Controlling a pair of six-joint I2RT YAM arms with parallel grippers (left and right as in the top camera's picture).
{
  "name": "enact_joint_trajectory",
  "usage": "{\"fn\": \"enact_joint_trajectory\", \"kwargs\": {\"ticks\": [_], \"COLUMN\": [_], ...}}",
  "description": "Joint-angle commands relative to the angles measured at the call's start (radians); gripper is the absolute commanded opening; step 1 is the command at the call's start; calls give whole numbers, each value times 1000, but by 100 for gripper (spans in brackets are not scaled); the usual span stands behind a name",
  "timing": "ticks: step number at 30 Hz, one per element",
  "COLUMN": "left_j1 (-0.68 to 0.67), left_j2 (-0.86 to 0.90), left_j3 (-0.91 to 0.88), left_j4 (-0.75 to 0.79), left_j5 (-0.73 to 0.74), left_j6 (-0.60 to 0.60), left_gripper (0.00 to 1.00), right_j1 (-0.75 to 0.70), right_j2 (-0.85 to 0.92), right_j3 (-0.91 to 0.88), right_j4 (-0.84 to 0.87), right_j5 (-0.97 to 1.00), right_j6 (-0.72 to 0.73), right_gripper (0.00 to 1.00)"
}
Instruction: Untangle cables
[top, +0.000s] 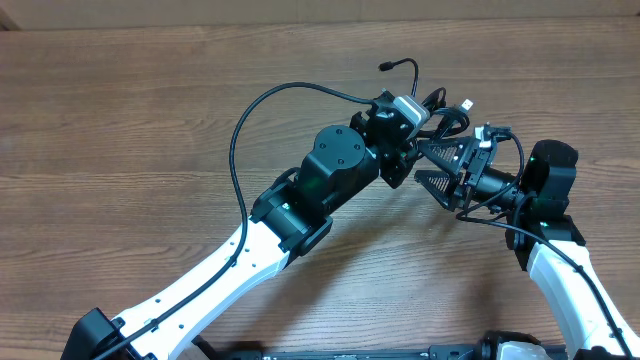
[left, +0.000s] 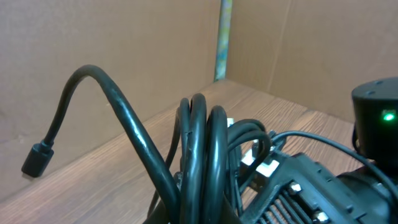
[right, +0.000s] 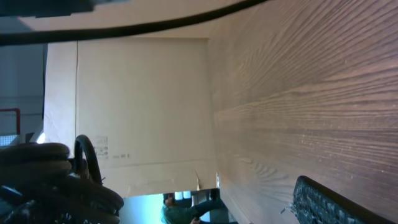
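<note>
**Cables** (top: 447, 118): thin black cords with small silver plugs, bunched in a knot over the wooden table (top: 150, 120) at the tip of the left gripper (top: 418, 118). The left gripper's jaws are closed tight on the knot. In the left wrist view the loops (left: 199, 149) rise straight from the grip, and one free end (left: 36, 160) arches away. The right gripper (top: 420, 162) has its jaws spread wide and empty, just beside the knot and not touching it. The dark mass at the lower left of the right wrist view is probably the same bundle.

**Handling, as judged:** the cords look light, limp and slightly springy, and the loops would tighten if pulled. The best place to take hold is a free cord near a plug, not the knot.
</note>
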Motion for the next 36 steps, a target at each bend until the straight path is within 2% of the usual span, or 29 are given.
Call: {"fn": "enact_joint_trajectory", "kwargs": {"ticks": [1,8,24,30,36], "left_j1": [-12,-12,-11,-11,-10], "left_j2": [-29,-66,-72,-72,-72], "left_j3": [29,29,29,29,29], "left_j4": [57,79,244,246,196], "left_j5": [54,83,68,64,15], "left_j6": [-76,-120,-198,-209,-208], "left_gripper": [4,4,4,4,4], "right_j1": [5,5,5,5,5], "right_j2": [3,3,3,3,3], "right_j3": [-5,-5,-5,-5,-5], "right_j4": [-18,-93,-182,-182,-187], "right_j5": [92,196,199,197,179], "right_j6": [-15,-38,-91,-91,-136], "right_gripper": [100,100,98,97,92]}}
